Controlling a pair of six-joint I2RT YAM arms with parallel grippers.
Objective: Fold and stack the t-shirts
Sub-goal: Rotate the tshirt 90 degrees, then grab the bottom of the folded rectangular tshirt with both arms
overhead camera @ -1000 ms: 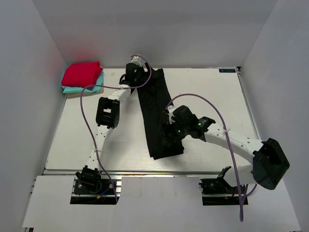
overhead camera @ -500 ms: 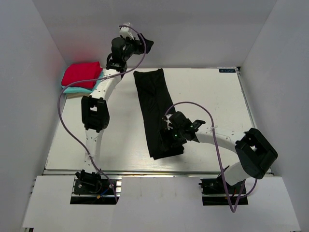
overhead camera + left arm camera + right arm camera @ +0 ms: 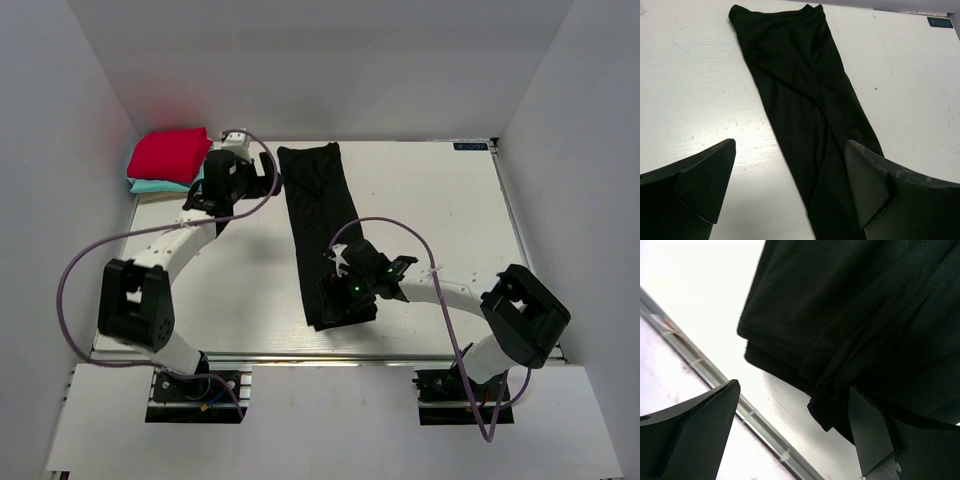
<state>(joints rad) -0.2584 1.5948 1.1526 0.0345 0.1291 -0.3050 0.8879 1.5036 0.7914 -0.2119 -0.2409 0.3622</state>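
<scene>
Black t-shirt point(image 3: 318, 225): long folded strip, mid worktop point(image 3: 430, 200); limp, light, layers prone to slip. Left tool point(image 3: 790, 175) wide, empty, beside far end. Right tool point(image 3: 790, 420) wide at near end; I'd pinch all layers there.

Black t-shirt point(image 3: 805, 115) was matt, soft knit cloth. Table point(image 3: 695, 80) was smooth white, faintly speckled. Left gripper point(image 3: 790, 145) had matt black plastic fingers point(image 3: 702, 187).

A white table point(image 3: 440, 200) sits boxed in by pale grey walls point(image 3: 330, 70) on three sides, a small dark label point(image 3: 469, 146) at its far right corner, a metal rail point(image 3: 300, 353) along its near edge.
</scene>
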